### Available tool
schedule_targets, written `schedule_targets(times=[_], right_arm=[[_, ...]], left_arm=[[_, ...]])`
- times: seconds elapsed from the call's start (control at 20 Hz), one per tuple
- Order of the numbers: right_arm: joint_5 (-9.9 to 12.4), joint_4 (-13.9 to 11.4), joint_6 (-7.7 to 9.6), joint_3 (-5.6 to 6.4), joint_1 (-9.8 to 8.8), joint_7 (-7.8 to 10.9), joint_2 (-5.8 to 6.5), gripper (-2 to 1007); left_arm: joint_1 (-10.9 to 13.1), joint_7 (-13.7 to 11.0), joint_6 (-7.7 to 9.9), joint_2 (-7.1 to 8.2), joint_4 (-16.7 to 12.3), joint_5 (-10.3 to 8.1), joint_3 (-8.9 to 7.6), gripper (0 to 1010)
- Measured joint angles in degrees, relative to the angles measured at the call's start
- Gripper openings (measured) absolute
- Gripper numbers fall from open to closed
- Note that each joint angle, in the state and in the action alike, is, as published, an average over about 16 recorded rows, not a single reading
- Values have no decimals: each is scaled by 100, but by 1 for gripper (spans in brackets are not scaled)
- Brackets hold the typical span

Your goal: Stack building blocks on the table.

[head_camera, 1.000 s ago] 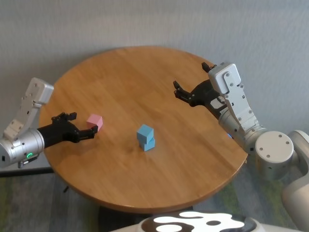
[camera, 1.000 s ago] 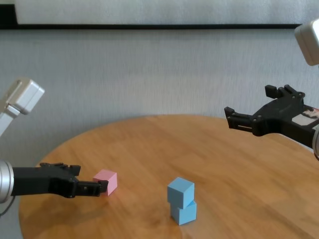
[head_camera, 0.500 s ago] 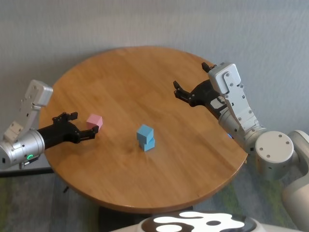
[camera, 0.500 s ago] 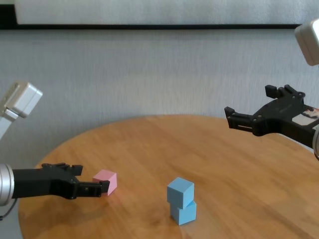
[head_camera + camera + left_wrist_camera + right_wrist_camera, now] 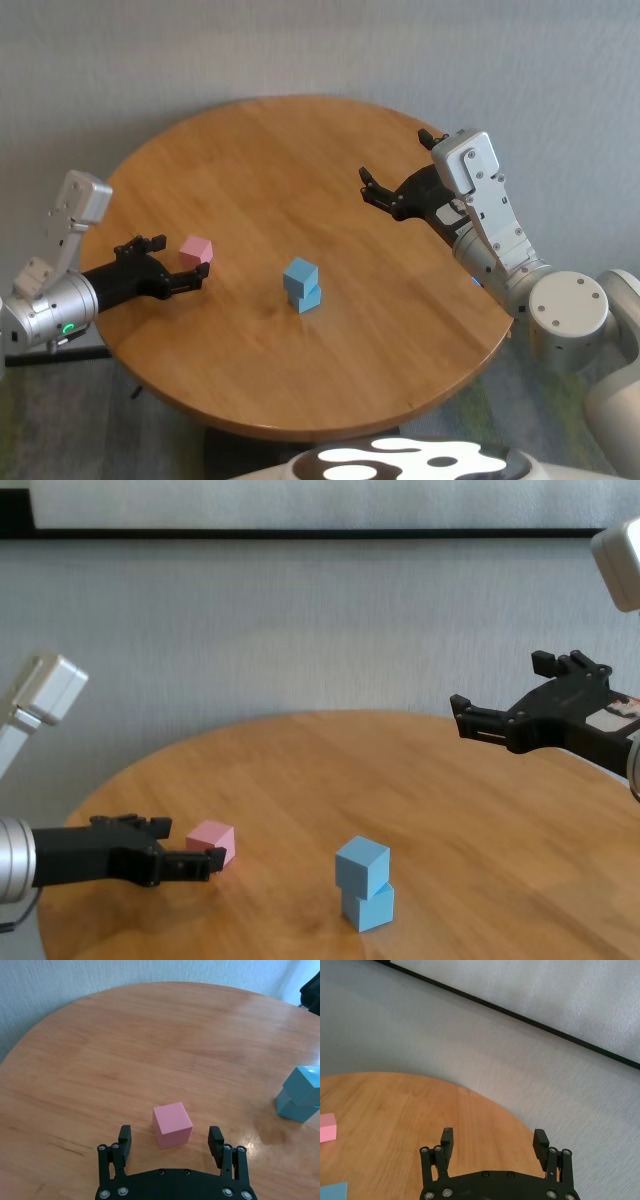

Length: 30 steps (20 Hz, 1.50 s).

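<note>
The pink cube [image 5: 196, 249] sits on the left side of the round wooden table [image 5: 300, 140]. My left gripper [image 5: 178, 263] is open and low over the table, its fingertips on either side of the cube's near part, not touching it [image 5: 172, 1123]. Two light blue cubes stand stacked at mid-table, the upper [image 5: 300, 272] turned a little on the lower [image 5: 309, 298]. My right gripper [image 5: 395, 158] is open and empty, held above the table's right side, well away from the stack. The chest view shows the pink cube [image 5: 212, 840] and the stack [image 5: 364, 884].
The table's far half [image 5: 400, 760] is bare wood. A grey wall [image 5: 300, 630] stands behind the table. The table's edge runs beneath my left arm [image 5: 50, 300].
My left arm has sunk a little, so its fingertips sit nearer the pink cube's near side. The cubes and my right arm have not moved.
</note>
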Motion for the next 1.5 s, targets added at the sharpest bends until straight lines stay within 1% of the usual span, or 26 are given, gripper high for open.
schedule_targets(times=[0.65, 1.5], right_arm=[[0, 0, 0, 0, 0, 0, 0, 1005], [0, 0, 0, 0, 0, 0, 0, 1005]], left_arm=[[-84, -89, -255, -168, 317, 59, -2, 1002], [-170, -84, -401, -270, 593, 161, -62, 1002]])
